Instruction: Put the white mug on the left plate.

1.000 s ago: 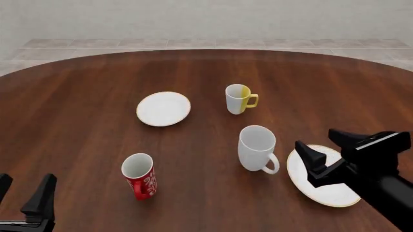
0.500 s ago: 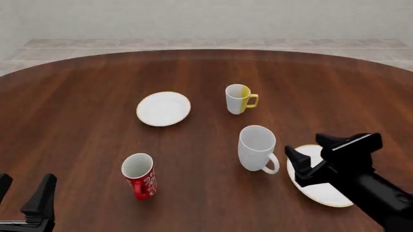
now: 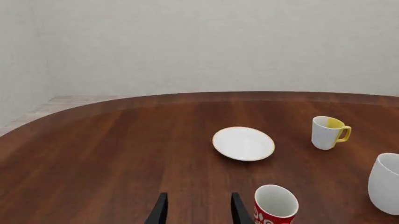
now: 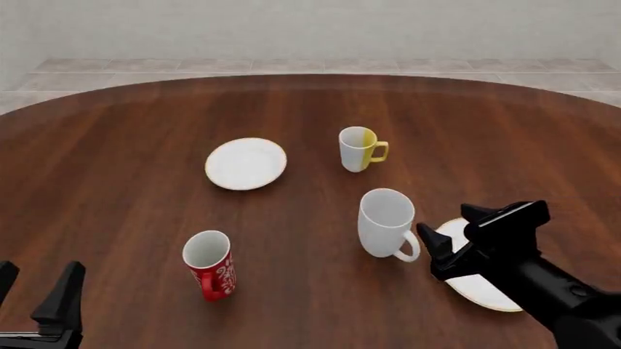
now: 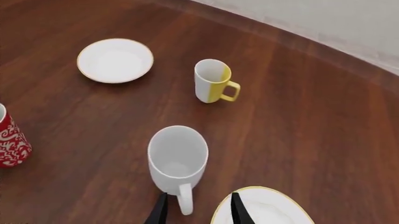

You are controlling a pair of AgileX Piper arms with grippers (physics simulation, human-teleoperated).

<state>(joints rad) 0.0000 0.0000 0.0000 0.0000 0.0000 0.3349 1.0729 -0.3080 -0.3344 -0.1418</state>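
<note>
The white mug (image 4: 386, 222) stands upright on the dark wooden worktop (image 4: 126, 131), a little right of centre in the front view, its loop handle turned toward the near right. It is empty, and its open mouth shows clearly in the right wrist view (image 5: 177, 158). The right tool (image 4: 464, 231) sits just beside that handle, its two black fingers spread apart with nothing between them. From the right wrist camera the handle lies near one fingertip (image 5: 160, 210), but I cannot tell whether they touch. Under the right arm lies the larger gold-rimmed plate (image 4: 475, 287), partly hidden by it.

The left plate (image 4: 246, 163), smaller and round with a thin golden rim, lies bare farther back and to the left, well apart from the white mug. Beyond the white mug stands the white-and-yellow mug (image 4: 360, 149), upright with its yellow handle pointing right. Near the front left stands the red patterned mug (image 4: 211, 265), also upright and empty.

The left tool (image 4: 39, 294) rests low at the near left corner, fingers parted and empty, well away from every mug.
</note>
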